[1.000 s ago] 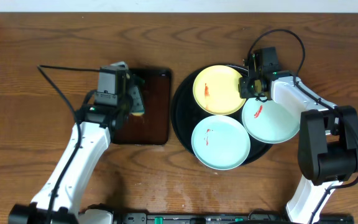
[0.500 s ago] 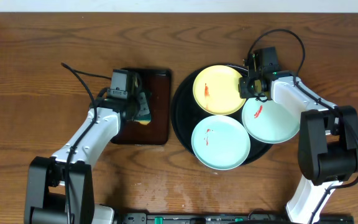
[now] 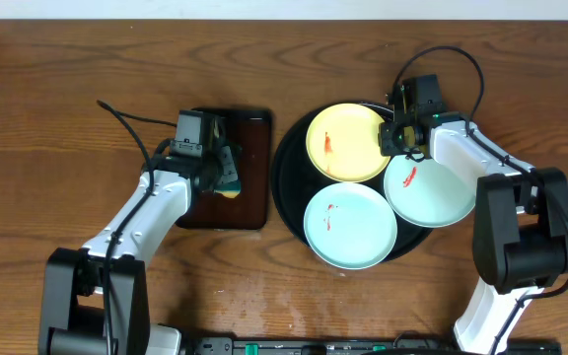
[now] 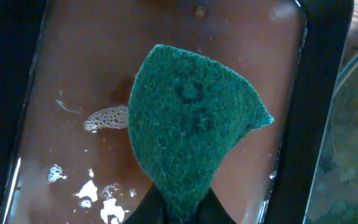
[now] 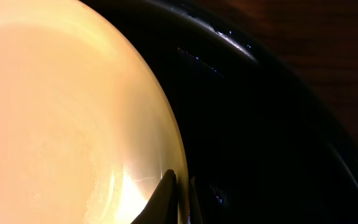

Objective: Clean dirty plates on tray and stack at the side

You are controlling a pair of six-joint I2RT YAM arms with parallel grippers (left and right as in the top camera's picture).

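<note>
Yellow plate (image 3: pixel 351 138) lies face up, rim seemingly pinched.

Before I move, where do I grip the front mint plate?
Pinch the front mint plate by its rim on the near edge, coming from the robot's side. It lies flat and shallow, so only the rim likely gives purchase, and there the yellow plate and other mint plate don't crowd it.
</note>
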